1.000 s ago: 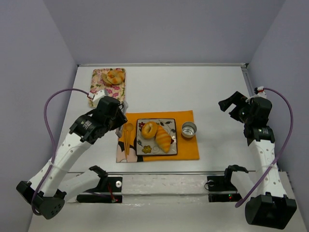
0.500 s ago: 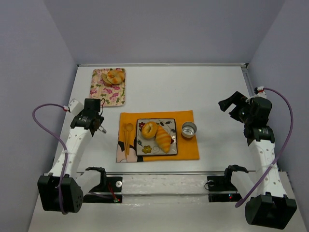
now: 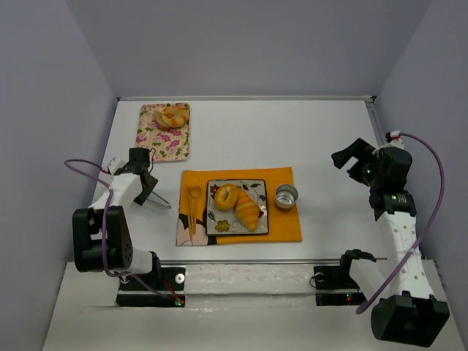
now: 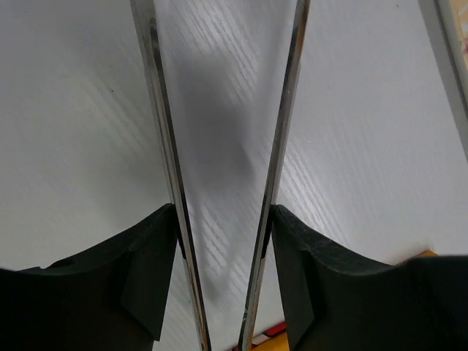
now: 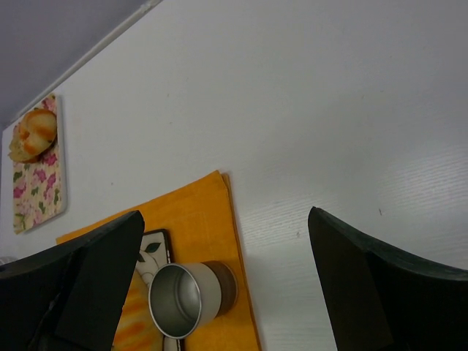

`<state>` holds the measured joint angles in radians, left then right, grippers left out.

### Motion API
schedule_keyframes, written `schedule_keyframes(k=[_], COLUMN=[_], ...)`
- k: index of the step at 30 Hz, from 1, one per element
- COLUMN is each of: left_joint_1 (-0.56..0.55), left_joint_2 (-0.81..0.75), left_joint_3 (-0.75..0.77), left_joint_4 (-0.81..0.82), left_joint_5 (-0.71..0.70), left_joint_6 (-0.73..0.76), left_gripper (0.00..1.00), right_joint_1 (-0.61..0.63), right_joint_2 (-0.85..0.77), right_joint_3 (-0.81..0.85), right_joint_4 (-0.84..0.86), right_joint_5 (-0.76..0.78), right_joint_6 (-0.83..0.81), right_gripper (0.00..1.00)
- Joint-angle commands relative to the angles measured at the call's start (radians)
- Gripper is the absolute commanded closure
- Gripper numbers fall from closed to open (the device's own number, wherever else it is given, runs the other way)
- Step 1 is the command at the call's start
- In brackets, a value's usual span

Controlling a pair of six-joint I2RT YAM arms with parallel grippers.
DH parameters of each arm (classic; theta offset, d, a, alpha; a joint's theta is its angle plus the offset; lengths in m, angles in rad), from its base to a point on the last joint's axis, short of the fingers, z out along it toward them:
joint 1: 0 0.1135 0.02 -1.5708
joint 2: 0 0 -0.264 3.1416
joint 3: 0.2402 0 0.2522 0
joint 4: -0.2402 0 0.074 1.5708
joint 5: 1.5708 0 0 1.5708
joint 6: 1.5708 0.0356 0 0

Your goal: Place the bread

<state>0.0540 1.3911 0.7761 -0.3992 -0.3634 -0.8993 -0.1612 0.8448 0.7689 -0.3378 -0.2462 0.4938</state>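
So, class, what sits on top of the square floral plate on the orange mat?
On the square floral plate lie a ring-shaped golden bread and a long striped roll, side by side. The plate's pattern beneath them is covered.

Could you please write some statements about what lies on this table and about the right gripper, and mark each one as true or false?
1. A ring bread and a long roll lie on the square plate. True.
2. The metal cup stands on the floral tray. False: it stands on the orange mat.
3. The floral tray holds bread. True.
4. The right gripper holds a bread. False: it is open and empty.
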Motion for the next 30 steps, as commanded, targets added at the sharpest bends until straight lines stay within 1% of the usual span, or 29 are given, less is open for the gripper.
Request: schedule_keyframes(k=[1,2,3,4,5,6,10,13,15,16,17,18,19,20,22,23,25,27,30], left_joint_1=[0.003,0.004,0.003,0.003,0.004,0.003,0.004,0.004,0.001,-0.002,-0.002,-0.006,-0.012,-0.019,-0.049,-0.081,-0.135,-0.157,-0.163], left_joint_2=[-0.004,-0.013,-0.020,-0.029,-0.050,-0.064,-0.145,-0.240,-0.322,-0.380,-0.380,-0.438,-0.464,-0.510,-0.544,-0.572,-0.610,-0.626,-0.624], left_joint_3=[-0.017,-0.015,-0.012,-0.009,-0.002,0.006,0.066,0.132,0.189,0.212,0.212,0.222,0.224,0.223,0.227,0.230,0.224,0.192,0.152], left_joint_4=[0.031,0.014,0.005,-0.007,-0.021,-0.053,-0.139,-0.177,-0.167,-0.123,-0.122,-0.068,-0.038,-0.012,0.032,0.040,0.059,0.071,0.089], left_joint_5=[-0.017,-0.020,-0.026,-0.034,-0.051,-0.061,-0.069,-0.026,0.039,0.107,0.107,0.204,0.260,0.361,0.440,0.457,0.446,0.397,0.391], left_joint_6=[-0.006,-0.006,-0.006,-0.007,-0.009,-0.013,-0.021,-0.003,0.040,0.066,0.097,0.155,0.180,0.198,0.238,0.249,0.276,0.281,0.295], left_gripper=[0.35,0.29,0.26,0.21,0.03,0.01,0.01,0.01,0.01,0.01,0.01,0.01,0.01,0.01,0.01,0.01,0.01,0.01,0.01], right_joint_1=[0.008,0.008,0.008,0.008,0.008,0.008,0.008,0.008,0.008,0.008,0.008,0.008,0.008,0.008,0.008,0.008,0.008,0.008,0.008], right_joint_2=[-0.009,-0.009,-0.009,-0.010,-0.012,-0.012,-0.021,-0.030,-0.039,-0.042,-0.044,-0.047,-0.056,-0.062,-0.078,-0.091,-0.104,-0.118,-0.127], right_joint_3=[0.004,0.004,0.004,0.004,0.004,0.004,0.004,0.004,0.006,0.006,0.007,0.010,0.016,0.018,0.020,0.023,0.026,0.023,0.023], right_joint_4=[0.017,0.016,0.016,0.014,0.016,0.014,0.013,0.011,0.013,0.013,0.011,0.011,0.010,0.010,0.006,0.002,-0.001,-0.004,-0.012], right_joint_5=[0.013,0.013,0.013,0.015,0.019,0.022,0.030,0.036,0.035,0.038,0.039,0.041,0.053,0.065,0.093,0.114,0.143,0.163,0.182], right_joint_6=[-0.009,-0.011,-0.009,-0.008,-0.009,-0.006,-0.004,-0.004,-0.009,-0.011,-0.011,-0.012,-0.009,0.003,0.014,0.017,0.034,0.055,0.060], right_gripper=[0.00,0.00,0.00,0.00,0.00,0.00,0.00,0.00,0.00,0.00,0.00,0.00,0.00,0.00,0.00,0.00,0.00,0.00,0.00])
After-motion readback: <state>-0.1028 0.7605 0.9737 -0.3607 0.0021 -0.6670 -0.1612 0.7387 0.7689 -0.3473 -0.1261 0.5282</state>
